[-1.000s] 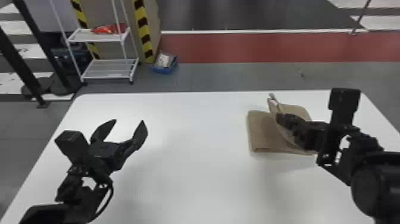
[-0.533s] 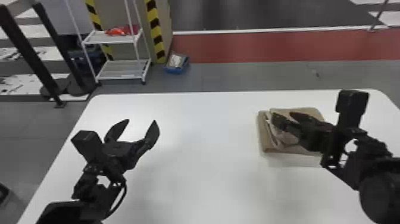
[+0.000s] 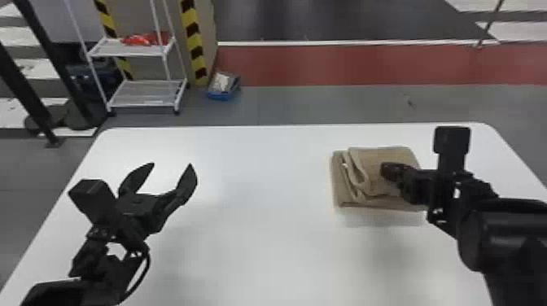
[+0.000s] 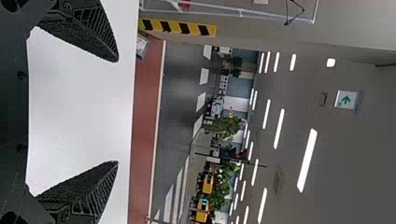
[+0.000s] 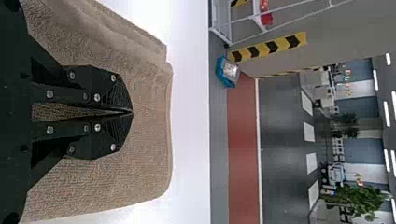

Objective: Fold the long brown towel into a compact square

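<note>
The brown towel (image 3: 384, 156) lies folded in layers on the white table (image 3: 260, 244), on the robot's right and toward the far edge. Its upper layers form a smaller pad with a loose, rounded fold at the left, while the bottom layer sticks out past them on the left and along the near side.

The right gripper (image 3: 383, 169) is over the upper layers of the towel, coming in from the right. In the right wrist view its fingertips meet, with brown cloth showing behind them and through the narrow gap nearer the base; whether they press on the cloth cannot be told. The left gripper (image 3: 171, 164) is above the left part of the table, well apart from the towel, its two fingers spread wide with nothing between them.

On the floor beyond the table, a small blue bin (image 3: 222, 97) holds something white and grey (image 3: 221, 81), too small to identify. It sits near the foot of a pillar with yellow-and-black striped tape (image 3: 195, 44). Left of the bin stands a two-tier white shelf rack (image 3: 118, 52); its upper tier carries a crumpled-looking red item (image 3: 148, 39).
</note>
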You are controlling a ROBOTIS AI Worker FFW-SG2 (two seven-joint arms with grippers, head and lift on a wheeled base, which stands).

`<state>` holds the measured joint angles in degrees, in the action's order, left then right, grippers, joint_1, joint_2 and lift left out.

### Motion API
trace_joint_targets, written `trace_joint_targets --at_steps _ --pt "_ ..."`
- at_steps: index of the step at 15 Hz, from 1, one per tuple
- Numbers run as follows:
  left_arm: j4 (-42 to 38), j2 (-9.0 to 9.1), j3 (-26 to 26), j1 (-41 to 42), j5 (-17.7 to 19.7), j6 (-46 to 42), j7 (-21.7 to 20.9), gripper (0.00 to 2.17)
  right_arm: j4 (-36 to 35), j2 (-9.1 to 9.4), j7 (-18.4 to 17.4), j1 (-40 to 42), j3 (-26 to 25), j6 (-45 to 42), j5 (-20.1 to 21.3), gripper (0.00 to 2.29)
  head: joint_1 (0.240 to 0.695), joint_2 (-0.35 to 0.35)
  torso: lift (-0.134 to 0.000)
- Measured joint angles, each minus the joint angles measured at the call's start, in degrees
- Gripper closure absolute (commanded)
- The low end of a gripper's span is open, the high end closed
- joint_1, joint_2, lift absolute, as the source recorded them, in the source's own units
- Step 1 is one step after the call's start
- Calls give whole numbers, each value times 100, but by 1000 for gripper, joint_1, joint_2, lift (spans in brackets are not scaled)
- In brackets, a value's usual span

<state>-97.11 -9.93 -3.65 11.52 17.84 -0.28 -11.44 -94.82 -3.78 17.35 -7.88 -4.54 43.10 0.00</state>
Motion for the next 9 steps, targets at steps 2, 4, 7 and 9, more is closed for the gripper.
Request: trace_joint_targets --at_steps 2,4,7,9 --pt "1 0 -17 12 0 -9 -2 103 167 3 94 -14 230 -96 42 2051 695 49 -125" --pt "0 0 -38 28 0 -14 -7 103 173 15 197 68 423 -268 37 2051 695 70 -125" --pt "0 0 -50 35 8 -26 -1 103 34 19 330 242 681 -497 30 2051 695 109 -125" --pt "6 0 -49 33 9 -28 -3 103 -105 22 404 356 859 -531 34 2051 695 126 -125"
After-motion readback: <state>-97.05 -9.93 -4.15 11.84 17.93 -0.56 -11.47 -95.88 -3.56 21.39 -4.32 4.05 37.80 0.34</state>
